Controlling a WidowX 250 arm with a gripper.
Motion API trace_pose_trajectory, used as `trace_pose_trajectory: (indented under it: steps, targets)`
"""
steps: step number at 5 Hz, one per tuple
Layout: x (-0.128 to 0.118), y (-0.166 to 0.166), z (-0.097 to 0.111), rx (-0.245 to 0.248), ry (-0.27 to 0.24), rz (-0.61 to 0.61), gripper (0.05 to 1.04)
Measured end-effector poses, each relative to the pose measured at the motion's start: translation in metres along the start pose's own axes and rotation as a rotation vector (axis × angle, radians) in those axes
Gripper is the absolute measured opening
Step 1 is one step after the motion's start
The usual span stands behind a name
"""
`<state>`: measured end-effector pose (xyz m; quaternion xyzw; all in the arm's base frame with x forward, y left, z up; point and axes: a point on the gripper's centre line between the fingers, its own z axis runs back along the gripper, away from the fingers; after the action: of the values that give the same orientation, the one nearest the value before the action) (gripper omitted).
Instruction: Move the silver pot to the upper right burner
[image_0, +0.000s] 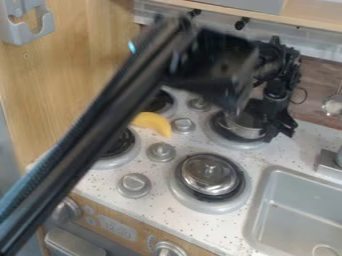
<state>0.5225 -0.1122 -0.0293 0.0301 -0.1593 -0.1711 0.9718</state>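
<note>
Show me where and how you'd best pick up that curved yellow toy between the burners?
I'd grip the yellow toy around its middle, from above, squeezing its two long sides. It lies long and bowed on the counter, so its width is probably easiest to span. The silver knob crowds its right end.

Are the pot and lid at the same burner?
No, the pot is at the upper right burner, the lid on the lower right burner.

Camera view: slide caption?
Black hand at the silver pot on the upper right burner; silver lid on lower right burner.
</note>
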Motion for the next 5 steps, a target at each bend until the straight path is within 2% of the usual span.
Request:
trace_pose_trajectory:
  steps: [1,2,3,4,5]
  targets:
    - [-0.002,0.002,0.005,0.013,-0.039,0.031,0.778]
    - [-0.004,0.004,0.031,0.02,-0.124,0.038,1.01]
    - [-0.008,0.004,0.064,0.008,-0.224,0.037,1.01]
    - [-0.027,0.008,0.084,-0.009,-0.239,0.073,1.0]
    - [-0.052,0.011,0.091,-0.043,-0.145,0.114,0.999]
